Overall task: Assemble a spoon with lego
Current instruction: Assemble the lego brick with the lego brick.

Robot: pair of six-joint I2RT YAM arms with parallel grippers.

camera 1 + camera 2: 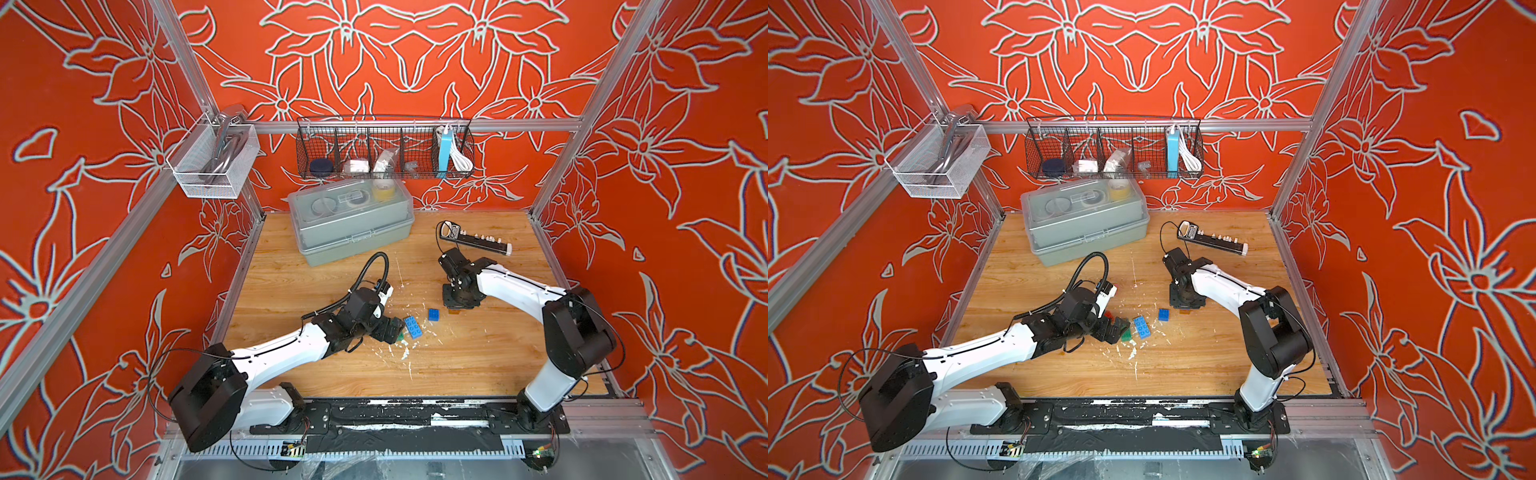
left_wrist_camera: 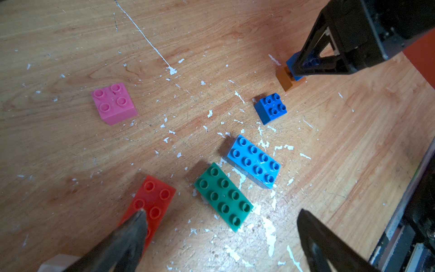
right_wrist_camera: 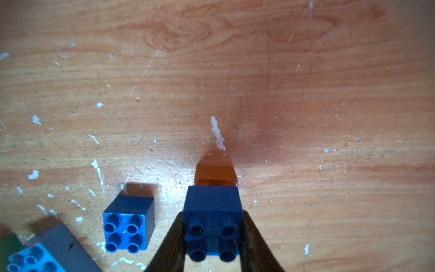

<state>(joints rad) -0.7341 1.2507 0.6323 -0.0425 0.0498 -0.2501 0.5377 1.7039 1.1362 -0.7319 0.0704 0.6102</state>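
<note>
My right gripper (image 3: 212, 213) is shut on a dark blue square brick (image 3: 213, 200) that sits on a brown brick (image 3: 215, 175) standing on the table; this joined lego pair is all of the spoon that shows. In the left wrist view, a second dark blue square (image 2: 270, 108), a light blue oblong (image 2: 255, 161), a green oblong (image 2: 223, 196), a red oblong (image 2: 153, 200) and a pink square (image 2: 114, 102) lie loose. My left gripper (image 2: 220, 212) hovers open over the green and red bricks, holding nothing. A white brick (image 2: 58, 263) is mostly hidden behind one finger.
A grey lidded toolbox (image 1: 351, 224) stands at the back of the wooden table (image 1: 478, 357), with a black power strip (image 1: 476, 241) to its right. A wire basket (image 1: 384, 149) and a white mesh basket (image 1: 212, 162) hang on the walls. White flecks dot the wood.
</note>
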